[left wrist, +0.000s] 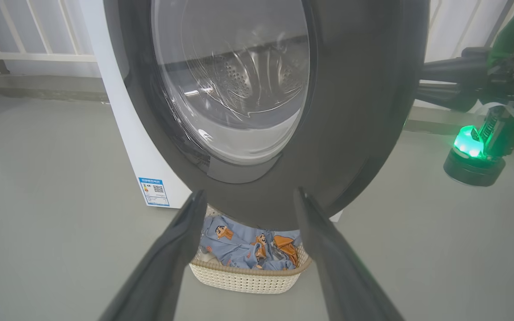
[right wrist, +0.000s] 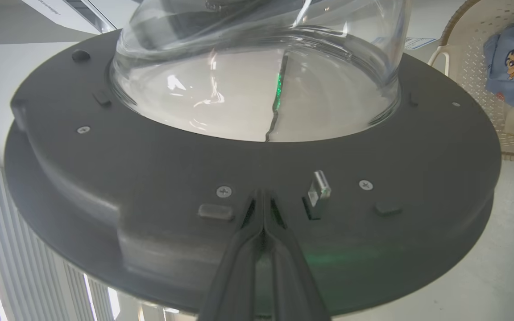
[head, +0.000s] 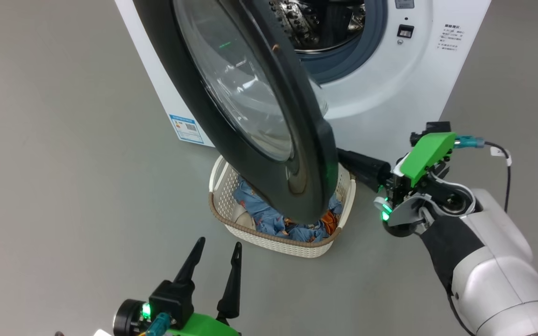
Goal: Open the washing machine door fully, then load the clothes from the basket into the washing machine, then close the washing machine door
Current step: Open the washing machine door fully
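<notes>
Starting at the lower left of the head view, the left gripper (head: 218, 243) has its two fingers released and spread in a V with nothing between them. The tips point up the frame toward the basket (head: 269, 246) and are well short of it. In the left wrist view the left gripper (left wrist: 248, 198) frames the bottom of the washing machine door (left wrist: 239, 89). The clothes (left wrist: 239, 249) show low between the fingers, apart from both.

Just left of the door in the head view, a blue label (head: 186, 128) sits on the washing machine (head: 390, 88). The washing machine door (head: 245, 102) stands part open across the centre. Its black rim covers the middle of the basket, where the clothes (head: 269, 219) lie heaped, blue with orange.

At centre right the right gripper (head: 349, 159) reaches behind the door's rim, its tips hidden there. In the right wrist view the right gripper (right wrist: 262, 198) has its fingers clenched together on nothing. The tips rest against the door's grey inner face (right wrist: 150, 169), just left of a metal latch (right wrist: 319, 189) and below the glass bowl (right wrist: 257, 67).
</notes>
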Tool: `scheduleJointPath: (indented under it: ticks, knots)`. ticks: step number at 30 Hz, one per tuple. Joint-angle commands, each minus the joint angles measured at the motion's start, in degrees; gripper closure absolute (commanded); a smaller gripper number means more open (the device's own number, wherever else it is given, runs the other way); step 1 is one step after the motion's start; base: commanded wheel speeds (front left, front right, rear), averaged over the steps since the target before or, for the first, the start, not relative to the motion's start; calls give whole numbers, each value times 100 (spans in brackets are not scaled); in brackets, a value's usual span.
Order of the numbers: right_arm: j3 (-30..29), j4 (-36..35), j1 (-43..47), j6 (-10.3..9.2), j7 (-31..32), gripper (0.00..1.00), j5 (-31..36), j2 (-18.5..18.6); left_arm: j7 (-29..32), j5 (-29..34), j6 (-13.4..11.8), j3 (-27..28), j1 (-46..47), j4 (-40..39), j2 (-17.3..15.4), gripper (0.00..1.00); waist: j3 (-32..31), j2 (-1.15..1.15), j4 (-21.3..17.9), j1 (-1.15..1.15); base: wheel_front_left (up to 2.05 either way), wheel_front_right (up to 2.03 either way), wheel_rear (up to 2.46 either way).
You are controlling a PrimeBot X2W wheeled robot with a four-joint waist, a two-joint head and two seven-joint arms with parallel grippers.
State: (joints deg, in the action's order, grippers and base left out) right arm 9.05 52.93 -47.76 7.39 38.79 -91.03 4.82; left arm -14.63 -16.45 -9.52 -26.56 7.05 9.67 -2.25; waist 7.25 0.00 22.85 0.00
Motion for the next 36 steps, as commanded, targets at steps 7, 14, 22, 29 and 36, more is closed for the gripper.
scheduleJointPath:
  ticks: [7,14,22,29,36]
  knots:
    - [850,-454,191,10,-116,100,-753,-193,-37,81,39,158,19,-78,-63,0,-77,0,40,0,0,0,0]
    - [1451,-603,281,10,-312,100,-1199,-194,-37,100,48,135,-3,-62,-63,0,-119,0,87,0,0,0,0]
    - [2013,-667,334,10,-432,100,-1555,-194,-37,113,62,133,-51,-42,-63,0,-184,0,135,0,0,0,0]
    - [2403,-768,374,10,-538,100,-1883,-194,-37,128,73,134,-90,-29,-63,0,-228,0,144,0,0,0,0]
    - [2709,-825,383,10,-729,100,-2078,-194,-37,152,77,163,-113,-35,-63,0,-269,0,108,0,0,0,0]
